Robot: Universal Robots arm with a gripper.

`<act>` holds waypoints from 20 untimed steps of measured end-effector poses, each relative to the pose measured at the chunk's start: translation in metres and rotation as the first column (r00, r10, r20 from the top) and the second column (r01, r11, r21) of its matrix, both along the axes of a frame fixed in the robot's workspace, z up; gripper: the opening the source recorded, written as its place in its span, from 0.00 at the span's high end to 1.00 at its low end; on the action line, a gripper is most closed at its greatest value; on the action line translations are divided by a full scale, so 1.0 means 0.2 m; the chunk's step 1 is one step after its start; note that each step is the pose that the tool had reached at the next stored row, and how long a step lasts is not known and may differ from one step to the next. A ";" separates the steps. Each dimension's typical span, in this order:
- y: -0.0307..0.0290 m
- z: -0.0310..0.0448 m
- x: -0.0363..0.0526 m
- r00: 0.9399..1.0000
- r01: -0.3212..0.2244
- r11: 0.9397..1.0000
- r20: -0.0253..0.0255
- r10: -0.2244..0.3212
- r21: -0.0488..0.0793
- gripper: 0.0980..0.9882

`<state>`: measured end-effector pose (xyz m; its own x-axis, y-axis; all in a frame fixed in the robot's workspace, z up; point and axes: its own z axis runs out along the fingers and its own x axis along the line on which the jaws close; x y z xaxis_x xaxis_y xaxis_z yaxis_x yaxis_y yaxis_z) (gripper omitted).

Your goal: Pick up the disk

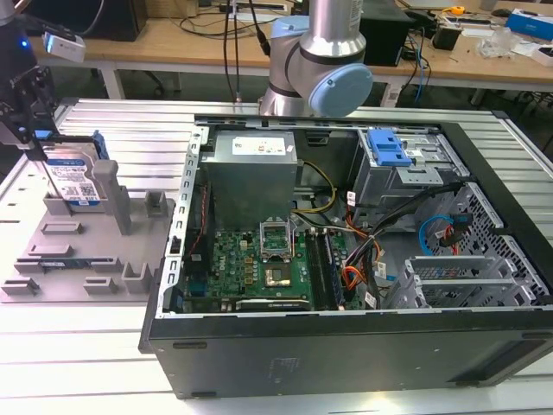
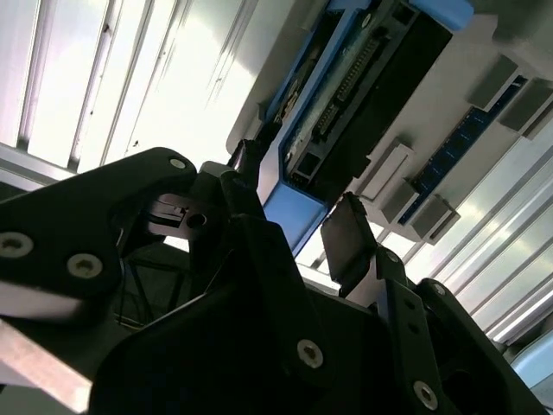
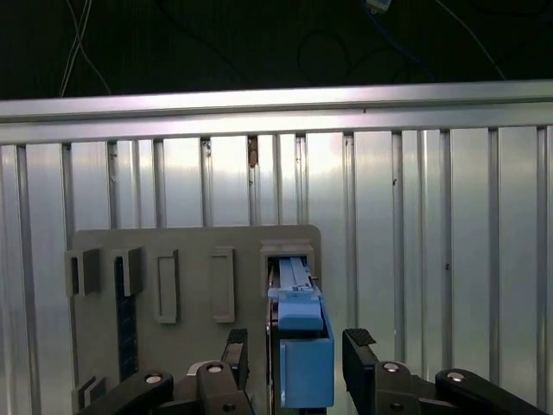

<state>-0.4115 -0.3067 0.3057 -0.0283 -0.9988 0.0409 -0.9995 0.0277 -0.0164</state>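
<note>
The disk [image 1: 73,177] stands on edge in a grey holder [image 1: 86,246] at the exterior view's upper left, directly under the gripper [image 3: 298,344], whose spread fingers [image 3: 359,344] straddle its thin sides without touching

disk [image 1: 76,180] stands in the tray [image 1: 82,268], at the exterior view's left of the computer case [image 1: 346,354].

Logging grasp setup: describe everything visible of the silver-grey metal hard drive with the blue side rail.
The disk, silver-grey metal with a white-and-blue label and blue plastic rail, stands on edge in the grey fixture at the exterior view's left. The open gripper straddles its railed edge, gaps on both sides.
</note>
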 end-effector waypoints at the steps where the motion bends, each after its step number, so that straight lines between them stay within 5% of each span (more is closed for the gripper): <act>1: 0.000 -0.001 0.000 1.000 0.001 1.000 0.000 -0.001 0.000 0.48; 20: -0.001 -0.033 0.000 1.000 0.007 1.000 0.000 -0.007 0.000 0.48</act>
<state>-0.4114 -0.3069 0.2992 -0.0354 -0.9985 0.0408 -0.9993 0.0348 -0.0167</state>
